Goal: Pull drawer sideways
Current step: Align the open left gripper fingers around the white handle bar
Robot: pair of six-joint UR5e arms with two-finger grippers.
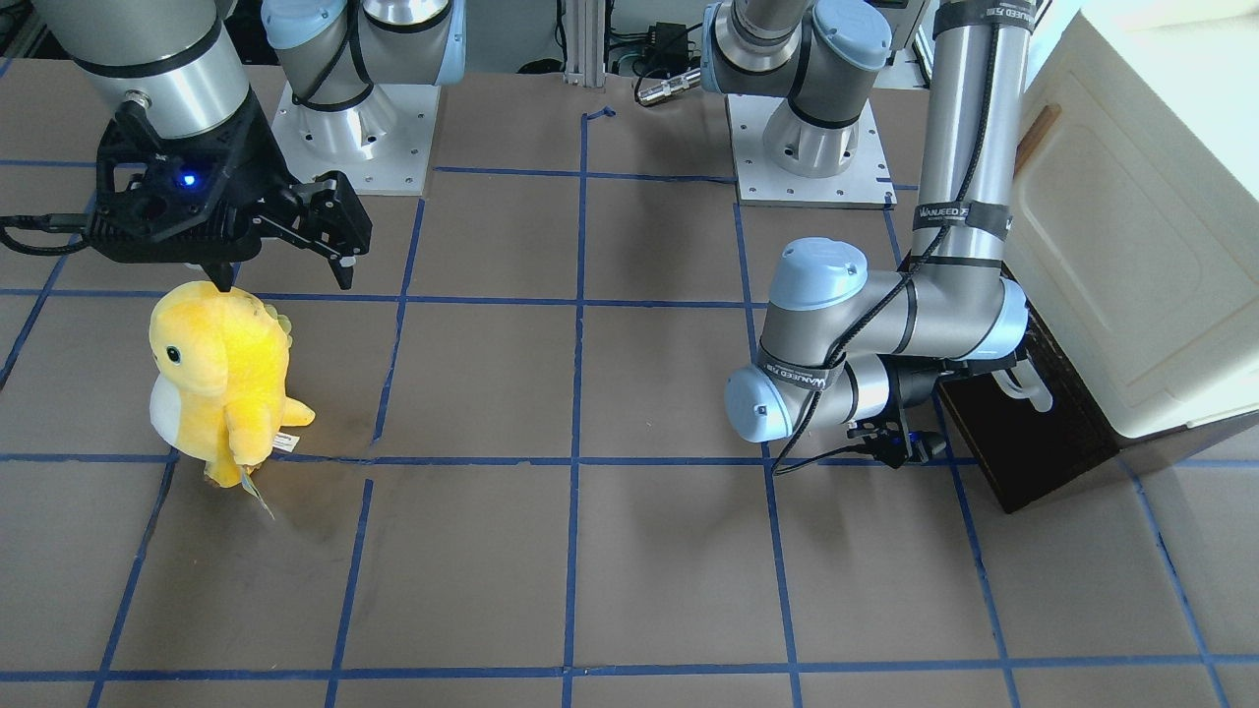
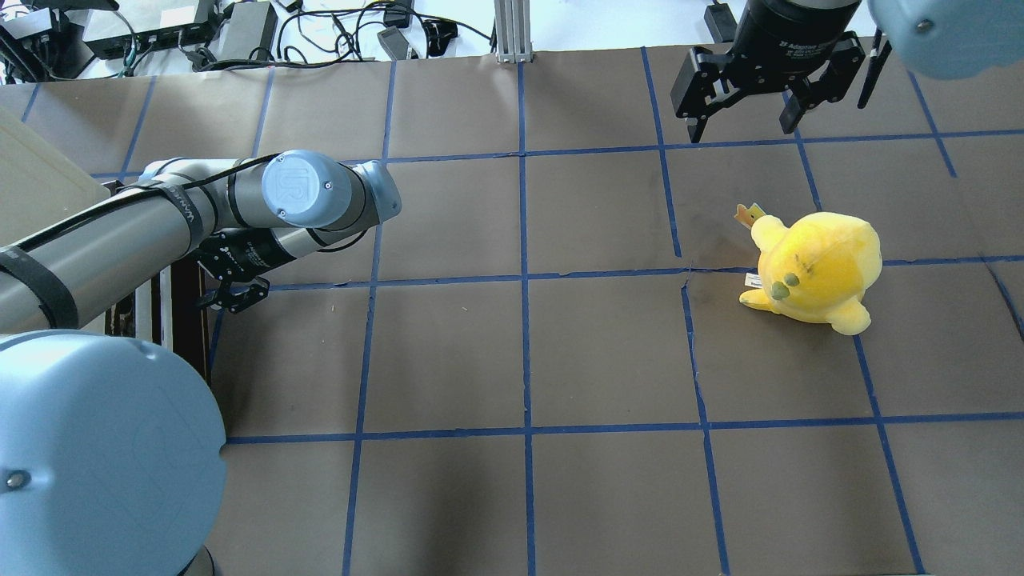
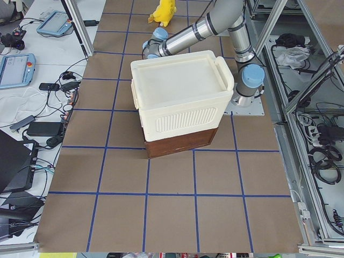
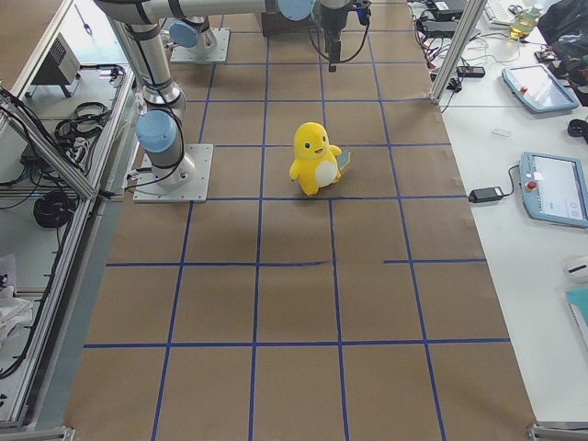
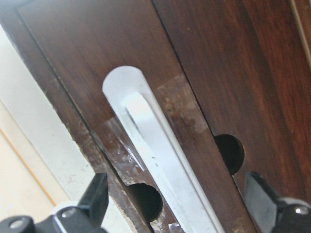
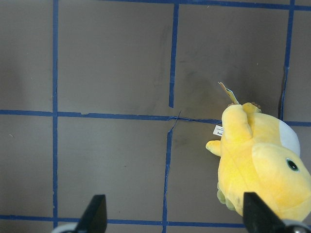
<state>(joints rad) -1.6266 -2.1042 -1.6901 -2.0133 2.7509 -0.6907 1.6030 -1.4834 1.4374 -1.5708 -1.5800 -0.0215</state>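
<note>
The dark brown drawer (image 1: pixel 1028 457) sits at the bottom of a cream-white cabinet (image 1: pixel 1131 226) at the table's end on my left side. Its long white loop handle (image 5: pixel 155 145) fills the left wrist view, running across the drawer front (image 5: pixel 218 63). My left gripper (image 5: pixel 177 199) is open, with one finger on each side of the handle, close to the front. In the overhead view it (image 2: pixel 232 294) is at the drawer's edge under the forearm. My right gripper (image 2: pixel 742 120) is open and empty, high above the table.
A yellow plush toy (image 1: pixel 221 374) stands on the brown table below my right gripper; it also shows in the right wrist view (image 6: pixel 262 165). Blue tape lines (image 1: pixel 575 393) grid the table. The cabinet shows from behind in the exterior left view (image 3: pixel 180 91).
</note>
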